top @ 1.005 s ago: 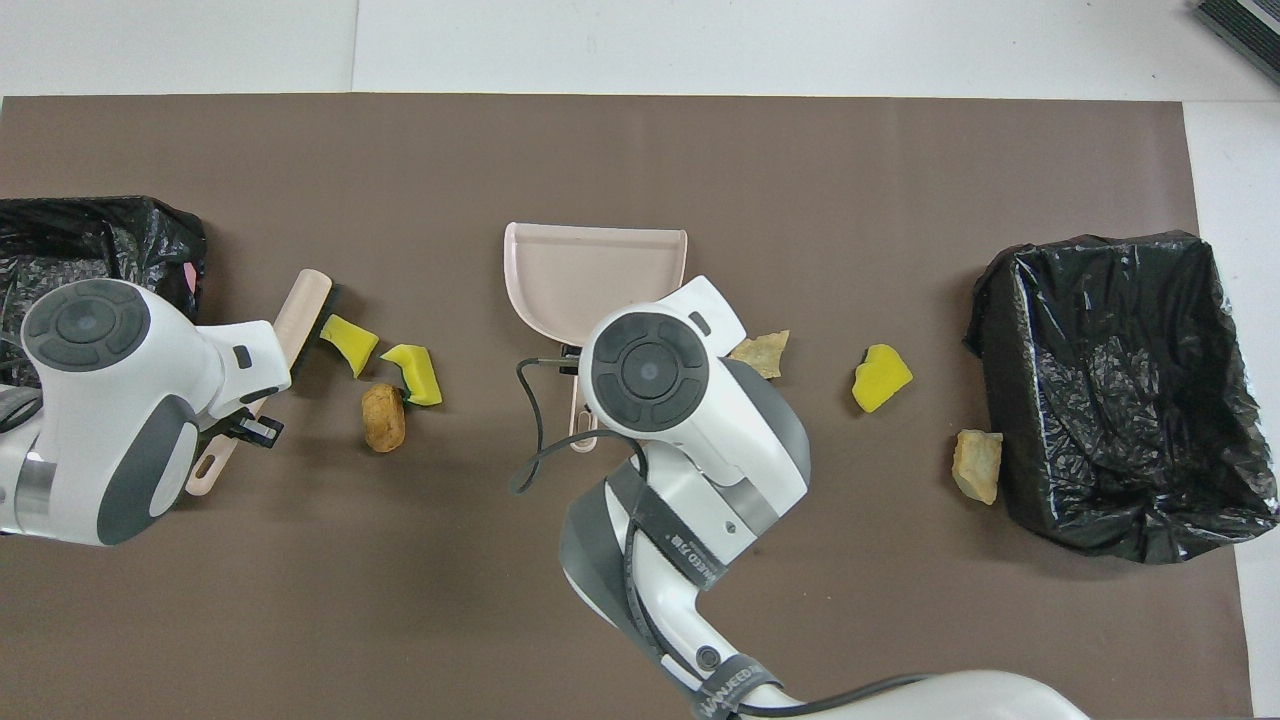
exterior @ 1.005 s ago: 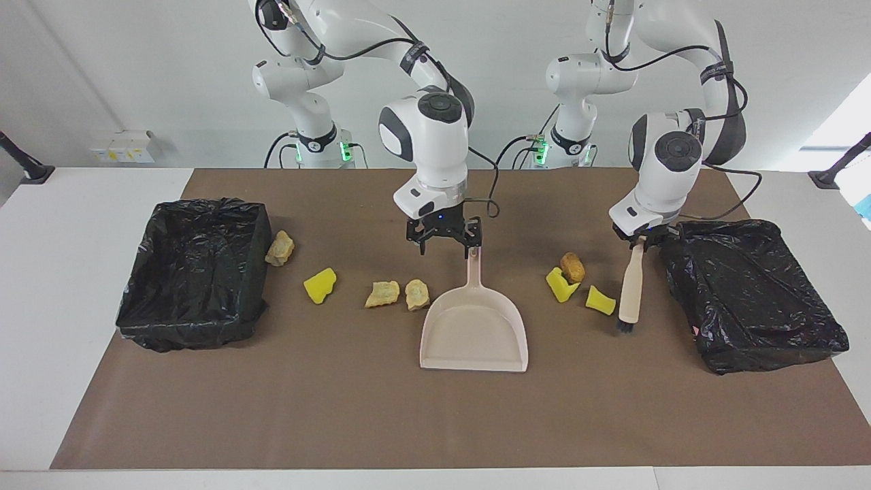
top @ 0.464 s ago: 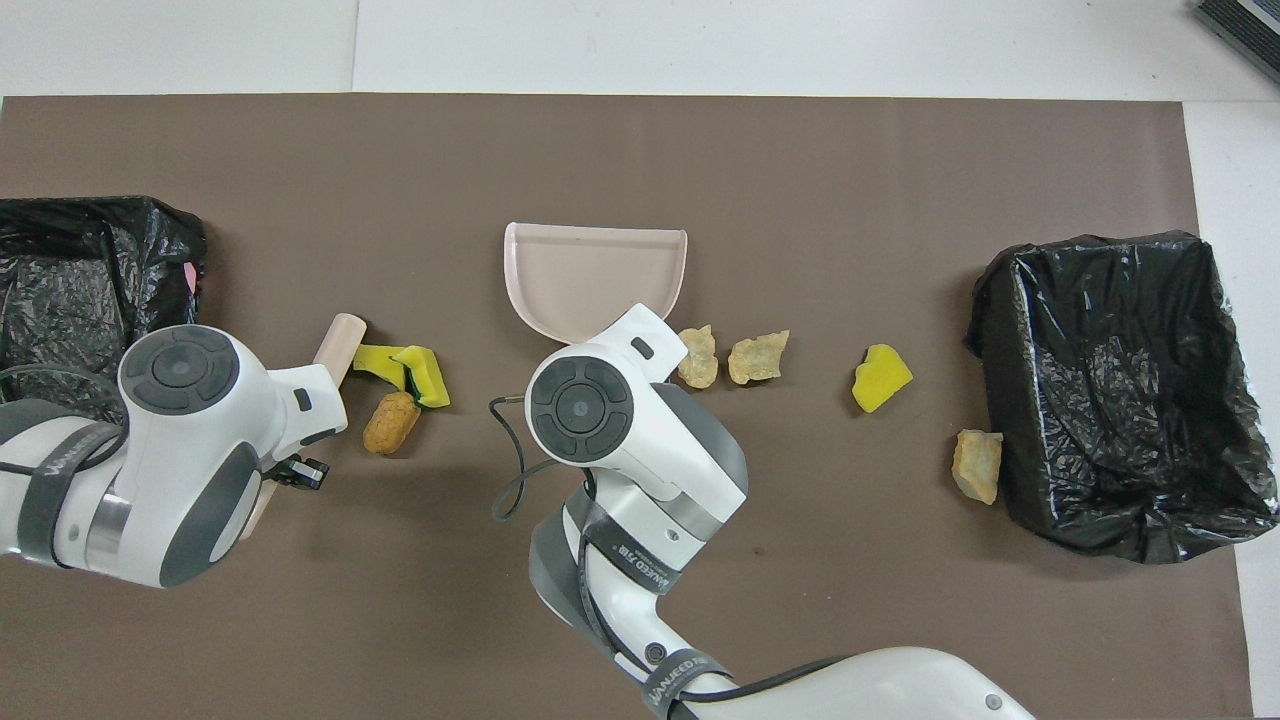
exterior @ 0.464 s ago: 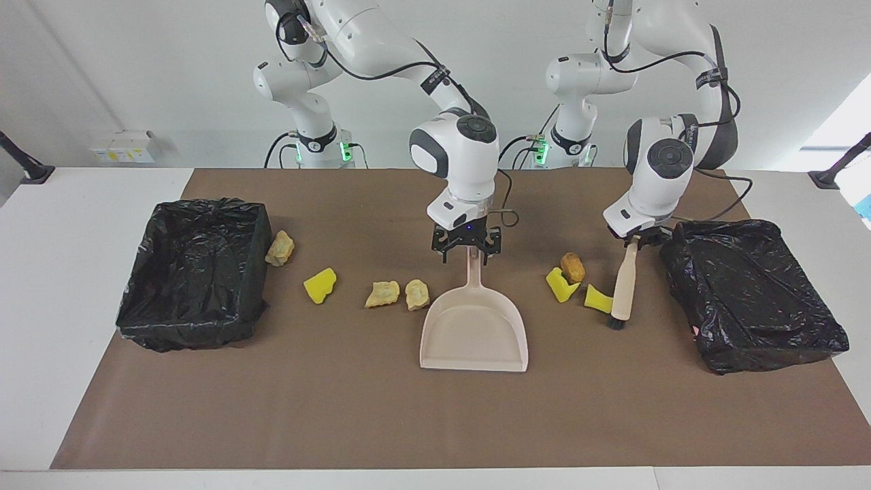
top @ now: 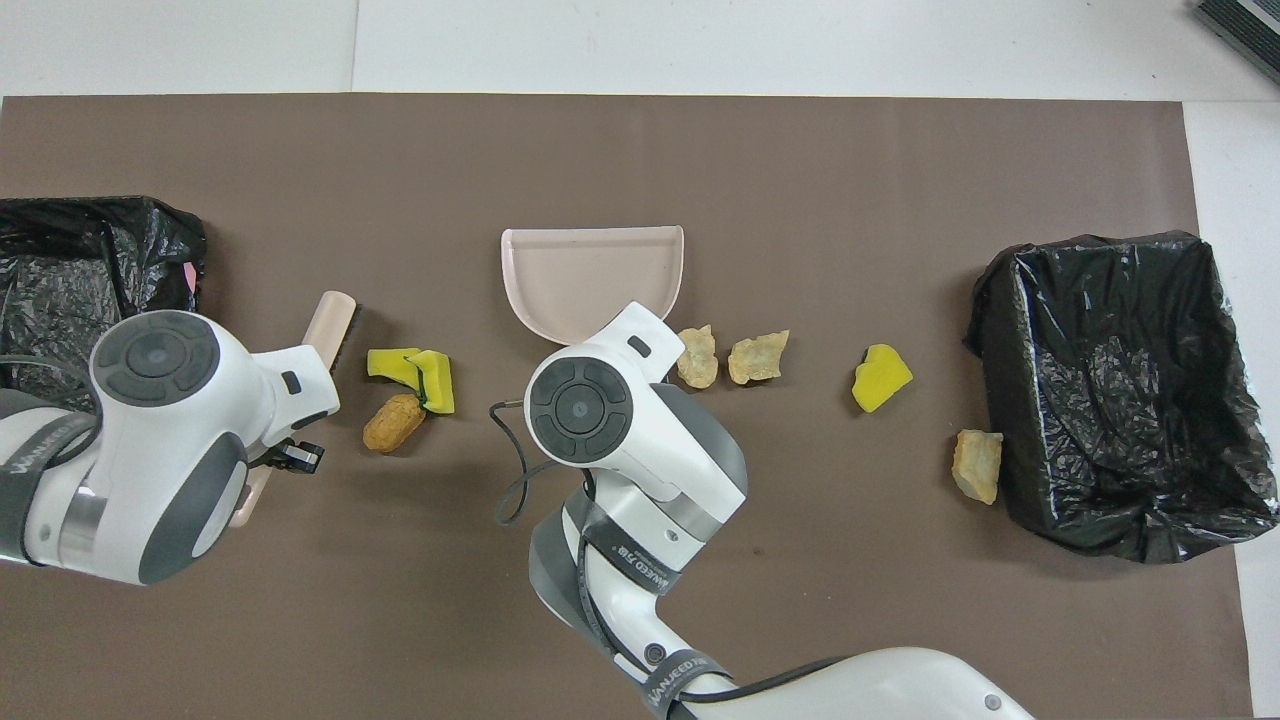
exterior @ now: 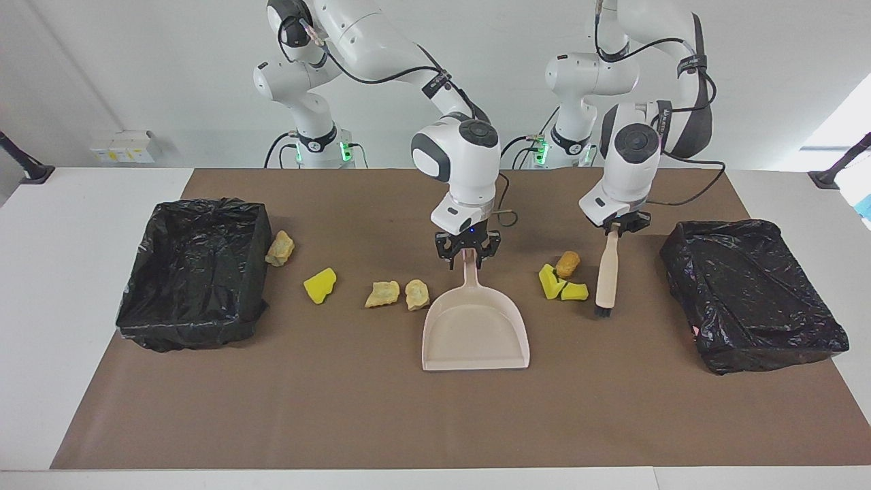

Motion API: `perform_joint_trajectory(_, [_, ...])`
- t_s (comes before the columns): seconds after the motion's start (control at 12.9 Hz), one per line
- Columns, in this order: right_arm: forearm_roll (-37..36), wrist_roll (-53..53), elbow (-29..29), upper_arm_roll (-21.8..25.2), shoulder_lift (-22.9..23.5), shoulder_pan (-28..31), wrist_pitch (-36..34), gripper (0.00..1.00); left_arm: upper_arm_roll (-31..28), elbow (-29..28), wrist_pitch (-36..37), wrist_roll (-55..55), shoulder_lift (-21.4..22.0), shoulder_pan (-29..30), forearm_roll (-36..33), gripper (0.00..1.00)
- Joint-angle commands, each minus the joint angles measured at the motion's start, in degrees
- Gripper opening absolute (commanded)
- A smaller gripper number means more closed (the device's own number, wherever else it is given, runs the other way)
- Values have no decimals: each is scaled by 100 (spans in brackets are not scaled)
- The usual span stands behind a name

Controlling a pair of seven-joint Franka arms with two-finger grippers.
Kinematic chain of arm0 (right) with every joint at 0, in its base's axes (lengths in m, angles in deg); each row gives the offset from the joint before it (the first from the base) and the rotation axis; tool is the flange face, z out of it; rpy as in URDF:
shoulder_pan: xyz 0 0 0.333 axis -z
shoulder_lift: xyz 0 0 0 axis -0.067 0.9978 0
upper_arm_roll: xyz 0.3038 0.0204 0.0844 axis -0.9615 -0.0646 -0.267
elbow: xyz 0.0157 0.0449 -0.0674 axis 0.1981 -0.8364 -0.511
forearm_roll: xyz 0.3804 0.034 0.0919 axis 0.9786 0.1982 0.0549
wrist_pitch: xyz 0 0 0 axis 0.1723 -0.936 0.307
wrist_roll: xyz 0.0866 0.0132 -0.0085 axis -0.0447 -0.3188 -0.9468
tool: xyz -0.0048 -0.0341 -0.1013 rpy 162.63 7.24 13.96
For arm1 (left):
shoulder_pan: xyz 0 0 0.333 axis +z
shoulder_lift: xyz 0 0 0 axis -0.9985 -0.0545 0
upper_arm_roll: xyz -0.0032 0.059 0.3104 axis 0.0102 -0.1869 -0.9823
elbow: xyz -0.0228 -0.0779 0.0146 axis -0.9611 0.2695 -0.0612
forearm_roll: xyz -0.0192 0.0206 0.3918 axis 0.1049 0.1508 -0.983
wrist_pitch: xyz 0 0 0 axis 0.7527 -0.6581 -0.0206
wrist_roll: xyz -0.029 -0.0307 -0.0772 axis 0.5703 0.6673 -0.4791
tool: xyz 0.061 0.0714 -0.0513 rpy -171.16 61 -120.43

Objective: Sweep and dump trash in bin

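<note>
The beige dustpan (exterior: 476, 333) (top: 590, 275) lies mid-table, mouth away from the robots. My right gripper (exterior: 468, 257) is down at the top end of its handle. My left gripper (exterior: 614, 230) is shut on the handle of a beige brush (exterior: 605, 272) (top: 330, 320), bristles on the mat. Beside the bristles, toward the dustpan, sit three bits of trash: two yellow (exterior: 550, 280) (top: 393, 362) and one tan-orange (exterior: 567, 263) (top: 393, 423). Two tan pieces (exterior: 382, 294) (top: 757, 357), a yellow one (exterior: 320, 286) and another tan one (exterior: 280, 248) lie toward the right arm's end.
A bin lined with a black bag (exterior: 184, 333) (top: 1120, 520) stands at the right arm's end of the brown mat, with a tan chunk against its wall. A second black-lined bin (exterior: 769, 354) (top: 60, 230) stands at the left arm's end, close to the brush.
My left gripper has carried the brush toward the dustpan, bunching the three nearby pieces together. My right gripper has swung over the dustpan handle and come down onto it; the pan shifted slightly.
</note>
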Motion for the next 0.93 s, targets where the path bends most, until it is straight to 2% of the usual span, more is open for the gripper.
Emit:
perform_joint_trajectory(0.0, [-4, -260, -73, -25, -52, 18, 14, 41, -6, 599, 444, 141, 64, 233, 419, 0])
perform_joint_trajectory(0.23, [-4, -655, -152, -25, -87, 9, -12, 36, -15, 583, 436, 159, 73, 242, 438, 0])
perform_joint_trajectory(0.39, [-4, -804, -169, -26, -96, 9, -21, 27, -6, 548, 348, 159, 73, 286, 507, 0])
perform_joint_trajectory(0.46, [5, -840, -230, -34, -131, 9, -21, 21, -6, 513, 322, 150, 90, 321, 708, 0])
perform_joint_trajectory(0.54, [5, -858, -309, -34, -184, -26, -12, 7, -6, 478, 269, 89, 82, 365, 858, 0])
perform_joint_trajectory(0.62, [-4, -997, -310, -34, -202, -52, -56, 0, -6, 417, 260, 10, 47, 374, 981, 0])
perform_joint_trajectory(0.77, [22, -1829, -284, -34, -315, -35, -344, 0, -6, 224, 33, -637, 47, 383, 1429, 0])
perform_joint_trajectory(0.85, [31, -2033, -284, -34, -534, 61, -616, 0, -6, 188, -73, -1050, 38, 383, 1535, 0])
